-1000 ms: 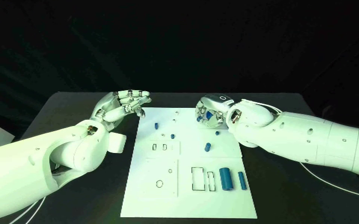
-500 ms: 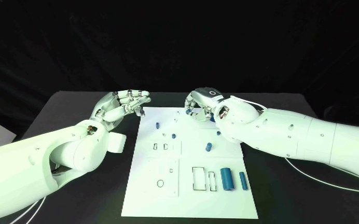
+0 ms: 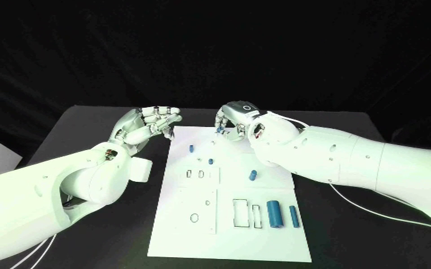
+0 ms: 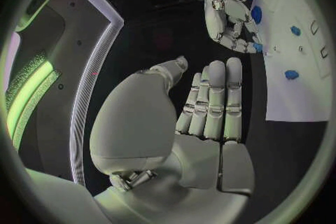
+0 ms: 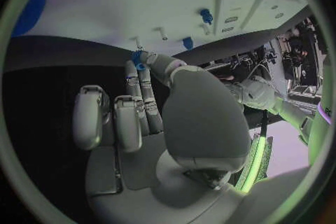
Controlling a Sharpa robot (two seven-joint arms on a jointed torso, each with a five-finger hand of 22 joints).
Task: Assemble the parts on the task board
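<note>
The task board [image 3: 229, 219], a white plate, lies in the middle of the black table [image 3: 81, 132], its long side running from near to far. Several blue parts rest on it. A small peg [image 3: 192, 148] stands near the far-left corner, with a smaller piece [image 3: 210, 160] just beyond it toward the near side. Another short piece [image 3: 253, 174] lies around the middle of the board, right of centre. Near the right edge, toward the near end, a thick cylinder [image 3: 274, 213] and a thin cylinder [image 3: 293, 216] lie side by side, just right of two outlined rectangular slots [image 3: 244, 213].

The right hand [image 3: 235, 119] hovers over the far edge of the board, fingers pointing down. In the right wrist view it pinches a small blue part [image 5: 137, 59] between thumb and fingertips.

The left hand [image 3: 148, 124] sits just off the board's far-left corner, above the table, fingers [image 4: 213, 98] loosely curled together and holding nothing.
</note>
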